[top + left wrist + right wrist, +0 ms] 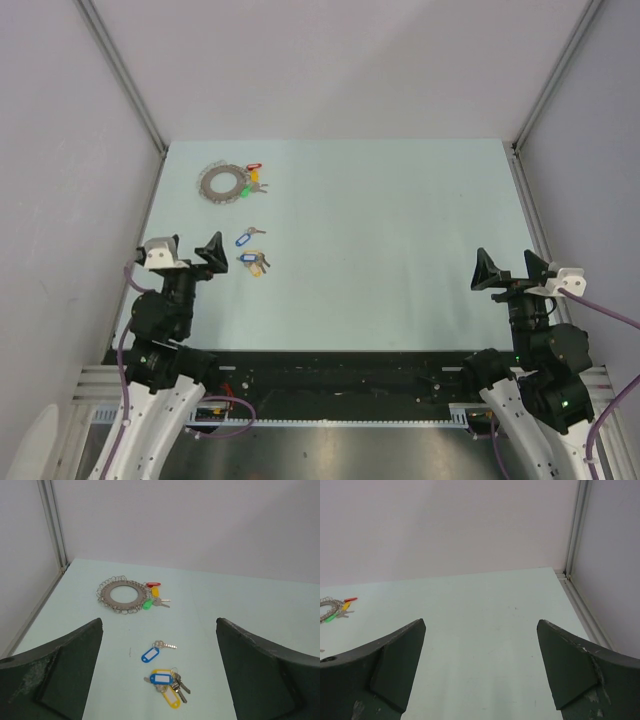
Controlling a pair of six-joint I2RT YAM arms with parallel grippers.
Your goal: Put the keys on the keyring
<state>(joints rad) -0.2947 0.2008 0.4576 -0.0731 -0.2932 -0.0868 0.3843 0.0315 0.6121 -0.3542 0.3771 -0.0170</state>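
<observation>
**A:** How far along is this?

**B:** Not begun, I'd judge. On the table [400,250] the left gripper [187,250] hovers by the near left corner and the right gripper [512,268] by the near right corner. Both have their fingers spread wide and hold nothing.

**A:** And the keyring?

**B:** The keyring [222,182] lies flat near the far left corner.

**A:** The loose keys?

**B:** The small bunch [252,262] and the single blue-tagged key [246,237] lie near the left edge, between the ring and the left gripper, apart from both. Every pickup and threading is still to do.
</observation>
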